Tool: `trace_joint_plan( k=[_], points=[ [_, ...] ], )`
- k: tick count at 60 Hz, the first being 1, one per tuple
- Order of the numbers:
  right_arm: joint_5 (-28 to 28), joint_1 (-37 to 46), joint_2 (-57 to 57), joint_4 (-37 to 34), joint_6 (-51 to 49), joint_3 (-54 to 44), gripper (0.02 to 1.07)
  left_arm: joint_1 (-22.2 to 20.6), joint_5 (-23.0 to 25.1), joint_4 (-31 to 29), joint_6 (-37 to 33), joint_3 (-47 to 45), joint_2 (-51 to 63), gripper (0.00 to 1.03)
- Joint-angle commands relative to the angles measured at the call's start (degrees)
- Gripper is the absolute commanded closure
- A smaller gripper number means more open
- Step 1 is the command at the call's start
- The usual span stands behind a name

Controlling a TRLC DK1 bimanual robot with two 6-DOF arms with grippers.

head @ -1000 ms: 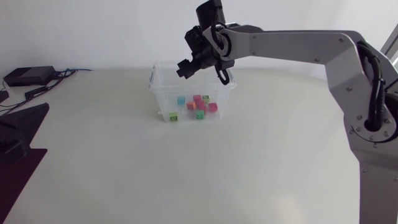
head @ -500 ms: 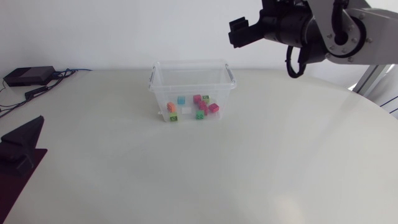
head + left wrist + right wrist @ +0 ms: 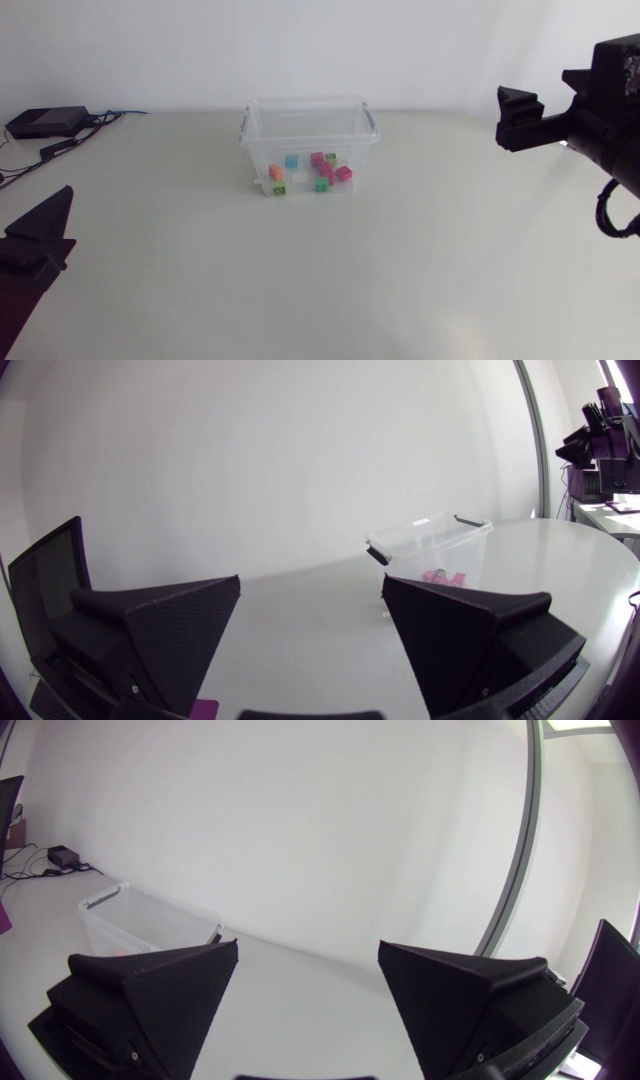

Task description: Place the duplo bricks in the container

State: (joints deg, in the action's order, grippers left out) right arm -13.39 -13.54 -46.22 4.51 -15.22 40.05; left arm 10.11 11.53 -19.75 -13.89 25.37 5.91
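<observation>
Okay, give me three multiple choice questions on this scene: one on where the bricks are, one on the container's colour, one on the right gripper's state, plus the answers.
1. Where are the duplo bricks?
A inside the container
B scattered outside it
C stacked in a tower beside it

2. The container is:
A solid red
B clear
C black

3. The right gripper is:
A shut on a brick
B shut on the container's rim
C open, holding nothing

Answers:
1 A, the bricks lie on its floor within the walls.
2 B, the bricks show through its sides.
3 C, the right wrist view shows its fingers apart with nothing between them.
</observation>
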Motion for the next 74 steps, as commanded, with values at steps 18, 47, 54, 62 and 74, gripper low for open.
trace_joint_plan(
  k=[18,47,54,62,74],
  points=[
    [1.2,6.5,20.6,0.4,2.7,-17.6,0.06,-1.6,-0.9,7.0,2.5,-6.7,-2.0,0.04],
    [8.7,10.8,36.4,-2.6,10.4,-31.4,0.06,-6.8,-7.4,14.8,9.5,-18.2,-4.4,0.04],
    [10.4,11.8,40.1,-3.3,12.2,-34.6,0.06,-8.1,-9.0,16.7,11.1,-20.9,-5.0,0.04],
    [12.5,13.0,44.3,-4.1,14.3,-38.4,0.06,-9.5,-10.7,18.8,13.0,-24.0,-5.6,0.04],
    [13.4,13.5,46.2,-4.5,15.2,-40.1,0.06,-10.1,-11.5,19.7,13.9,-25.4,-5.9,0.04]
  ],
)
